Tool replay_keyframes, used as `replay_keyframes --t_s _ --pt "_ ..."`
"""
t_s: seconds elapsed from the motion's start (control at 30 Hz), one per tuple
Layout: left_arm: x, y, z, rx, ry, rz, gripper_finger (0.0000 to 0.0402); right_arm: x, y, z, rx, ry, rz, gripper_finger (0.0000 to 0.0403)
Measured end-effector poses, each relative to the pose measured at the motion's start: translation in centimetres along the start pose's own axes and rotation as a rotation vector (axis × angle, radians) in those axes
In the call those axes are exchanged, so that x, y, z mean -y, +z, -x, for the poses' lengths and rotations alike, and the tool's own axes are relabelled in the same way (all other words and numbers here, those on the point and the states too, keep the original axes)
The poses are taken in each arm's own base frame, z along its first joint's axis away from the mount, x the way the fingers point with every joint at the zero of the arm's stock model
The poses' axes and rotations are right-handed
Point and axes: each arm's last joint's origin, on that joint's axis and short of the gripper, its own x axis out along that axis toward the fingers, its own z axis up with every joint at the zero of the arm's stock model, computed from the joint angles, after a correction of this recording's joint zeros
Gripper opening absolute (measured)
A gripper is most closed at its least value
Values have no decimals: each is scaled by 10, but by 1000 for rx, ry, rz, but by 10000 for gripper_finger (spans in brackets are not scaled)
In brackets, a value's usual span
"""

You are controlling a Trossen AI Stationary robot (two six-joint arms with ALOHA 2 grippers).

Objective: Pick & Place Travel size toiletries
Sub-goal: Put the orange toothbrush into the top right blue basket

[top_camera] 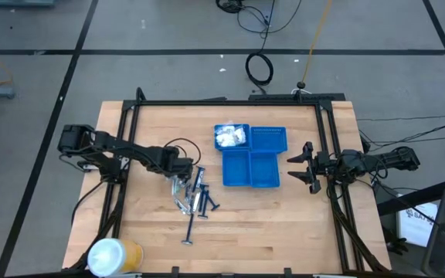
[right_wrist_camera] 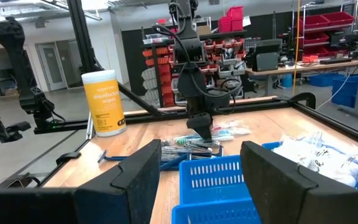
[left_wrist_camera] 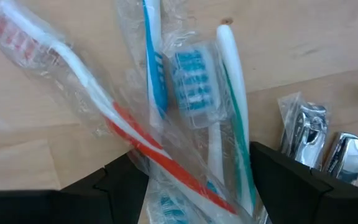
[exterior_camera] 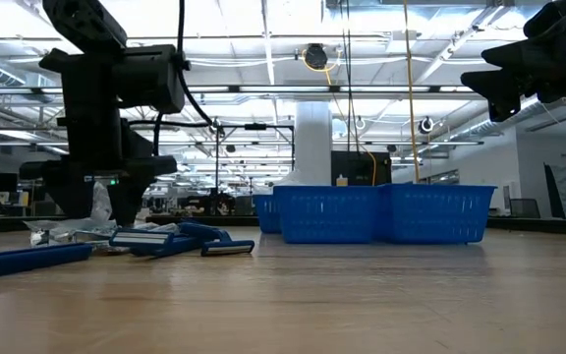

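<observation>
The toiletries lie in a loose pile (top_camera: 191, 194) on the table, left of the blue compartment tray (top_camera: 263, 171). My left gripper (left_wrist_camera: 191, 174) is down at this pile, open. Its fingers stand on either side of four toothbrushes in crinkly clear wrappers: a red-white one (left_wrist_camera: 86, 81), two blue ones (left_wrist_camera: 154, 62) and a green one (left_wrist_camera: 232, 93). Whether the fingers touch the wrappers I cannot tell. Wrapped silver nail clippers (left_wrist_camera: 319, 137) lie beside one finger. Blue razors (exterior_camera: 170, 239) rest flat nearby. My right gripper (top_camera: 306, 166) hovers open, right of the tray.
White packets (top_camera: 230, 137) fill the tray's far-left compartment; its other compartments show bare blue bottoms. A single blue razor (top_camera: 189, 232) lies nearer the near edge. A white-and-yellow wipes canister (top_camera: 114, 255) stands at the near-left corner. A black frame (top_camera: 222, 103) runs around the table.
</observation>
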Motion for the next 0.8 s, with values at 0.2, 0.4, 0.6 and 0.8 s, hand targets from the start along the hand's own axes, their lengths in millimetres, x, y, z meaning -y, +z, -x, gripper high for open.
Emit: replay_keyframes --t_s 0.2,0.4,0.6,0.8 --pt "-2 1 10 42 -33 96 271 0 0 0 0 0 0 208" --pt "-7 -2 18 14 -32 183 271 0 0 0 0 1 0 208" --pt "-15 -10 19 -15 56 251 271 0 0 0 0 1 0 208" --pt "-15 -17 25 -120 27 286 271 0 0 0 0 0 0 208"
